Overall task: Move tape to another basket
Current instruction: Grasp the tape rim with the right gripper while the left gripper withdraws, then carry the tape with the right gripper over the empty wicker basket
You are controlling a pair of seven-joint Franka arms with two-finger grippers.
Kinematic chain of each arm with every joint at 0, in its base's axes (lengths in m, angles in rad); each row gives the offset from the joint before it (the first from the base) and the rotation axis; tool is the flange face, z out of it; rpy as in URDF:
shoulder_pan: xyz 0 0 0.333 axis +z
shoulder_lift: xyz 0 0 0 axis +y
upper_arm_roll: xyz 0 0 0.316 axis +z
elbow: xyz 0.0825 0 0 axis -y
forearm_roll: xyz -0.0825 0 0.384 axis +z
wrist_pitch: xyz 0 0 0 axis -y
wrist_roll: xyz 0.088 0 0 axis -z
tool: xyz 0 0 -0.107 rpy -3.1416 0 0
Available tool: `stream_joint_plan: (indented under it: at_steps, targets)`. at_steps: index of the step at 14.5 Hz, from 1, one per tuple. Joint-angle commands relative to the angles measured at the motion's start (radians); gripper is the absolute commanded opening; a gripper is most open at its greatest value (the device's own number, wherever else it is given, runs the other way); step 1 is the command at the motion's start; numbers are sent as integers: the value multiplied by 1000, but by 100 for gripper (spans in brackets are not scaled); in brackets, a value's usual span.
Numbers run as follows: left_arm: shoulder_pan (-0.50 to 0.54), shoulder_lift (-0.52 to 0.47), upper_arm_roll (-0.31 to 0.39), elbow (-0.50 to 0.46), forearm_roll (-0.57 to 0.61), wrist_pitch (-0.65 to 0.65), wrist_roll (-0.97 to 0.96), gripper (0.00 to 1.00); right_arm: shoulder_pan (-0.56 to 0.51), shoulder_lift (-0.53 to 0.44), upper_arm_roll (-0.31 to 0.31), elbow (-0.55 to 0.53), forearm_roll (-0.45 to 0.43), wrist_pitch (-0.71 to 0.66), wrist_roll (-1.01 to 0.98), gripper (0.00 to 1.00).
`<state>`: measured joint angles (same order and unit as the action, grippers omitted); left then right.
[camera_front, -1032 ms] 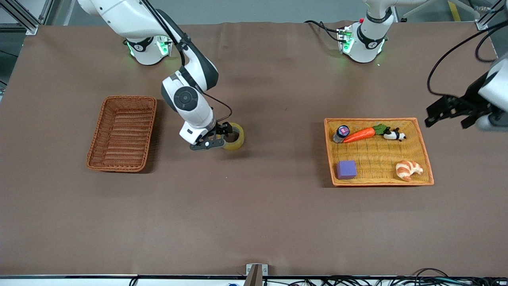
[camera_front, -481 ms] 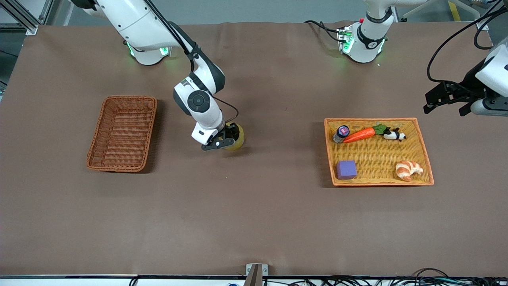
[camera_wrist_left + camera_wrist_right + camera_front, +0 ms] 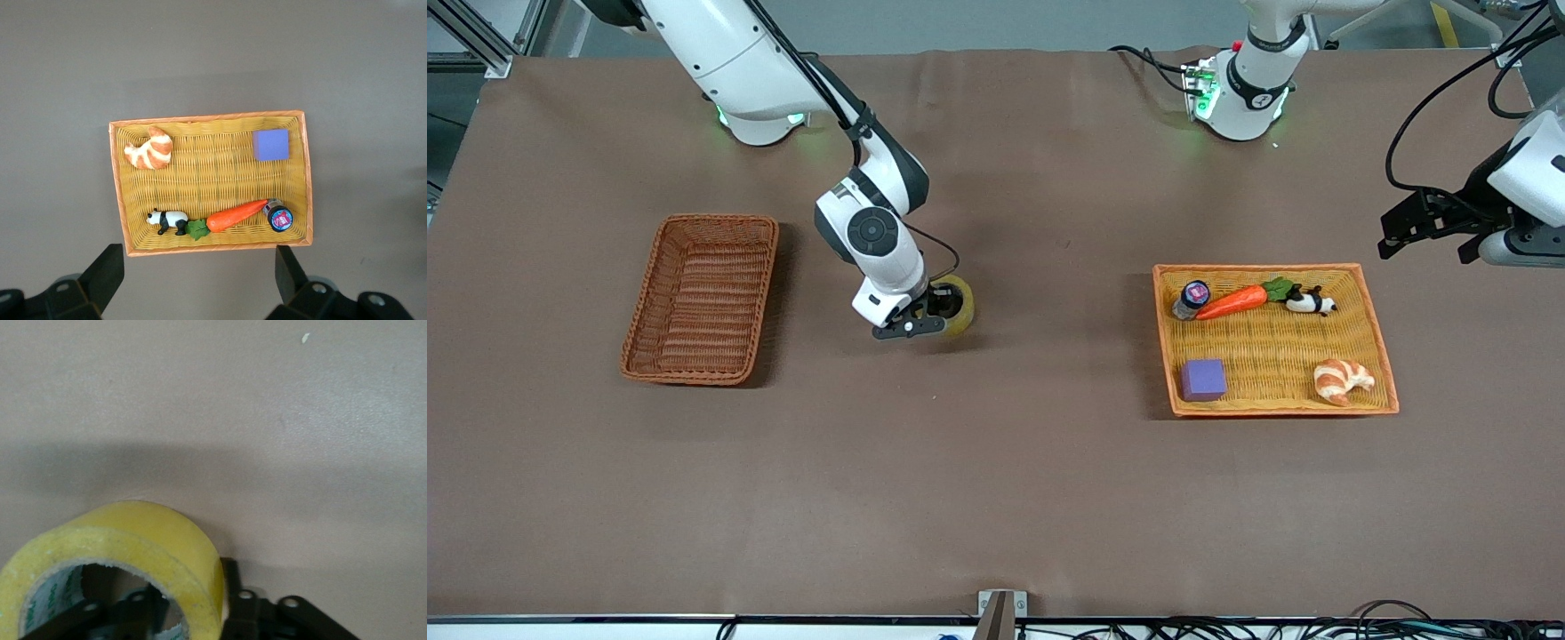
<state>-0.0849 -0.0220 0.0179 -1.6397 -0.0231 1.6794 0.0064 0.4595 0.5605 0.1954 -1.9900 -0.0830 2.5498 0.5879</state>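
Observation:
The tape (image 3: 960, 308), a yellowish ring, lies flat on the brown table mid-way between the two baskets. My right gripper (image 3: 935, 310) is down on it. In the right wrist view one finger stands inside the hole and the other outside, and the right gripper (image 3: 193, 603) is closing on the wall of the tape (image 3: 140, 537). The dark reddish-brown basket (image 3: 646, 293) sits toward the right arm's end, with nothing in it. My left gripper (image 3: 1424, 233) hangs open and empty over the left arm's end of the table; in its own view the left gripper (image 3: 198, 279) holds nothing.
A wider orange-yellow basket (image 3: 1272, 267) toward the left arm's end holds a carrot (image 3: 1232, 301), a toy panda (image 3: 1309, 302), a small jar (image 3: 1192, 297), a purple cube (image 3: 1203, 380) and a croissant (image 3: 1341, 380). The left wrist view looks down on this orange-yellow basket (image 3: 207, 120).
My right gripper has dropped onto the tape and its fingers are closing on the ring's wall. The left arm has drawn back a little toward its base.

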Motion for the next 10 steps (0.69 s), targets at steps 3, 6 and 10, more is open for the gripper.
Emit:
stream_joint_plan:
  at_steps: [3,6,10]
  targets:
    - [-1,-4,4,-5,23,0,-3,100,-38,-84,10,83,-21,-239,46,0]
    - [-1,-1,2,-3,23,-4,-3,100,-125,-252,7,82,-15,-420,-14,0]
    - [-1,-1,4,1,23,-9,-5,100,-223,-396,-116,69,2,-617,-314,0]
